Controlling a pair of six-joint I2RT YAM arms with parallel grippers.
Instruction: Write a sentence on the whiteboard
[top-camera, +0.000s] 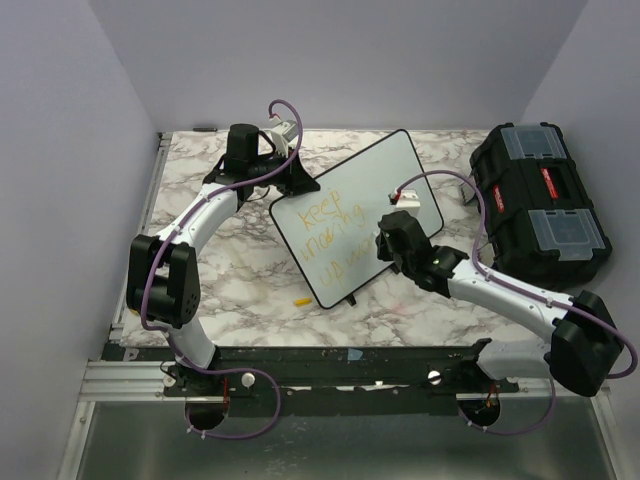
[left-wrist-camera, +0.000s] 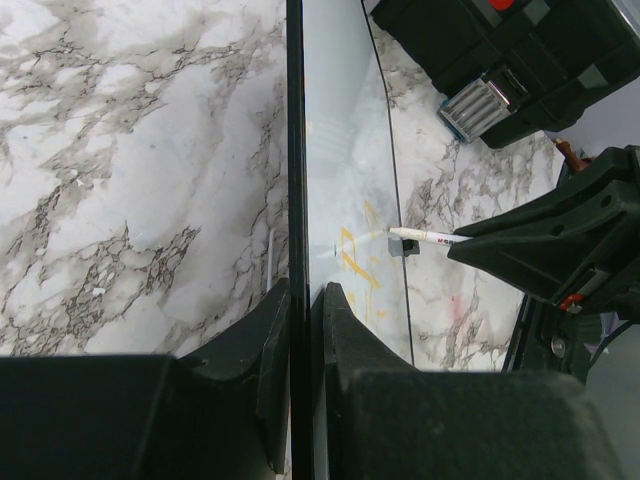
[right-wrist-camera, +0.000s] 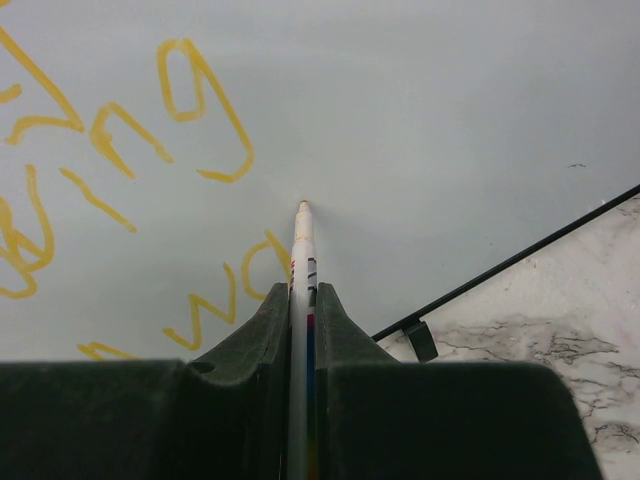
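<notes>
whiteboard (top-camera: 365, 195): large glossy white rectangle with a thin black rim and rounded corners, on the marble table (top-camera: 230, 270), mid-table and left of the black toolbox (top-camera: 540, 205). it is turned diagonally, its long axis running from near-left up to far-right in the top view; whether it lies quite flat cannot be told. sentence (top-camera: 335, 238): thin yellow-orange handwriting, faint on the white, in three short lines that follow the long axis, the first reading "keep"; the lower lines are hard to read. left gripper (left-wrist-camera: 305, 300): fingers closed tight on the board's black rim at its far long edge, near the left corner, the board seen edge-on between them. right gripper (right-wrist-camera: 303, 295): fingers pinched on a white marker (right-wrist-camera: 302, 245), which points away from the wrist, its orange tip on the board surface just right of the last strokes, near the board's right edge. small yellow piece (top-camera: 301, 300): loose on the marble, just beside the board's near corner.
</notes>
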